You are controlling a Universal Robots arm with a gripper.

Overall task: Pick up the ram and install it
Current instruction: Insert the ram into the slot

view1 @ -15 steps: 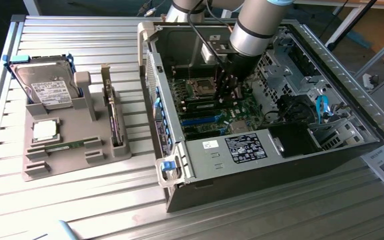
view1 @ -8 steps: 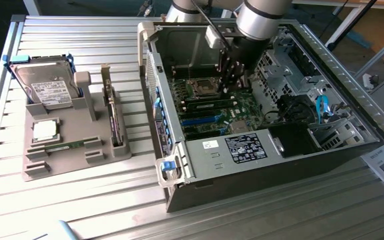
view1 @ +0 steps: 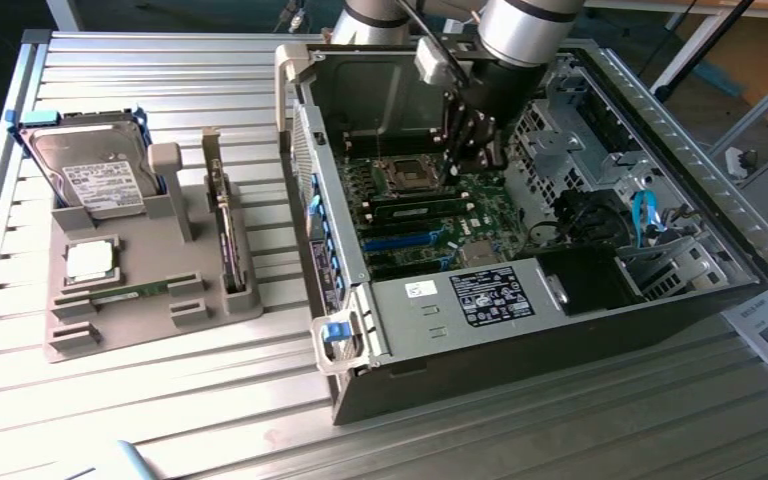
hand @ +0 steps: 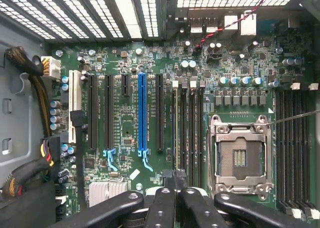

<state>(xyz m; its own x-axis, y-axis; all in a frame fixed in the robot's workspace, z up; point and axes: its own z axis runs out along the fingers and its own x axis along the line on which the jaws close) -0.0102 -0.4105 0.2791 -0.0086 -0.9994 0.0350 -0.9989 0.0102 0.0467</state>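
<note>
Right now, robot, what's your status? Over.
Black gripper shut over slots of green motherboard. Thin green ram stick in grey tray. No obstruction seen.

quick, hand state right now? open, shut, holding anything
hand: shut, down inside the computer case over the motherboard, at the memory slots; whether it holds the ram cannot be told.

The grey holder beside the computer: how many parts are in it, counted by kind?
In the grey holder, seen from the exterior view:
Hard drive: 1
Silver processor chip: 1
Green ram stick: 1
Expansion card, standing on edge: 1
Total: 4
</note>
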